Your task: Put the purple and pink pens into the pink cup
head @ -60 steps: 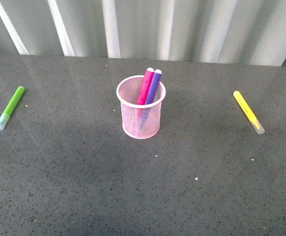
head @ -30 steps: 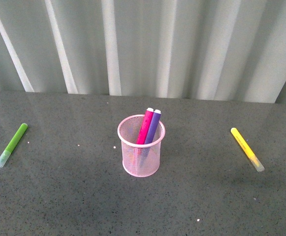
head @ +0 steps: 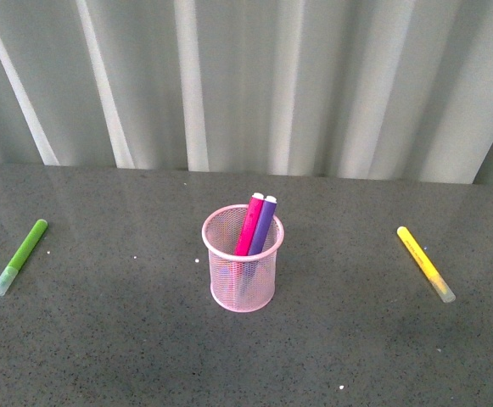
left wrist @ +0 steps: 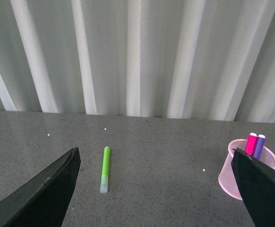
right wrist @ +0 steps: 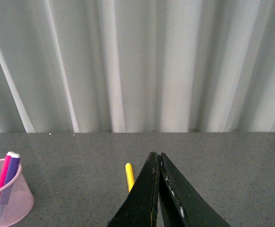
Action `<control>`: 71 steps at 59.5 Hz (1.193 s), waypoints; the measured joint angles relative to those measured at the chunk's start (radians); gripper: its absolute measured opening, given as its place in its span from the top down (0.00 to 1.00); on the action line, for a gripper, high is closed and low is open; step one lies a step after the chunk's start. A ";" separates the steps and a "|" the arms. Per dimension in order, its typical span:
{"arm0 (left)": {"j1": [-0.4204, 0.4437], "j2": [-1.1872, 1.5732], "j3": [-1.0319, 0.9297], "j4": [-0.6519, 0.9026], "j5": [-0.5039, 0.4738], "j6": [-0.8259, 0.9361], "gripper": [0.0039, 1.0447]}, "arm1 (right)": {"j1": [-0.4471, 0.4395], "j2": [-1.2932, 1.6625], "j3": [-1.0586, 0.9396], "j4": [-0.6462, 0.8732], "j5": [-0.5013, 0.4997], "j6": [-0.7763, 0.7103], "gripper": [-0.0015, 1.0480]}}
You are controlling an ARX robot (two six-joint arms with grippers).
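The pink cup [head: 243,259] stands in the middle of the grey table. The magenta pink pen [head: 250,224] and the purple pen [head: 263,225] stand inside it, leaning to the right, tops above the rim. The cup shows in the left wrist view [left wrist: 251,166] with both pens, and in the right wrist view [right wrist: 7,198]. No gripper shows in the front view. My left gripper [left wrist: 156,158] is open and empty, its jaws wide apart above the table. My right gripper [right wrist: 156,155] is shut on nothing.
A lime green marker [head: 20,255] lies at the table's left, also in the left wrist view [left wrist: 105,169]. A yellow marker [head: 425,263] lies at the right, partly hidden behind my right jaws in the right wrist view [right wrist: 129,176]. A ribbed white wall [head: 246,85] backs the table.
The front view has tilted upward, showing more wall and less near table. Cup, pens and markers keep their places on the table.
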 joint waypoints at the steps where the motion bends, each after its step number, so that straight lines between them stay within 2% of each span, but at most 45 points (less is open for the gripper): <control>1: 0.000 0.000 0.000 0.000 0.000 0.000 0.06 | 0.000 -0.010 0.000 -0.008 0.000 0.000 0.97; 21: 0.000 0.000 0.000 0.000 0.000 0.000 0.06 | 0.000 -0.173 0.000 -0.170 0.000 0.000 0.97; 38: 0.000 0.000 0.000 0.000 0.000 0.000 0.06 | 0.000 -0.253 0.000 -0.250 0.000 0.000 0.97; 44: 0.000 0.000 0.000 0.000 0.000 0.000 0.06 | 0.000 -0.378 0.000 -0.406 0.000 0.000 0.97; 64: 0.000 0.000 0.000 0.000 0.000 0.000 0.06 | 0.000 -0.416 0.000 -0.419 0.000 0.000 0.97; 71: 0.000 0.000 0.000 0.000 0.000 0.000 0.06 | 0.000 -0.416 0.000 -0.419 0.000 0.001 0.81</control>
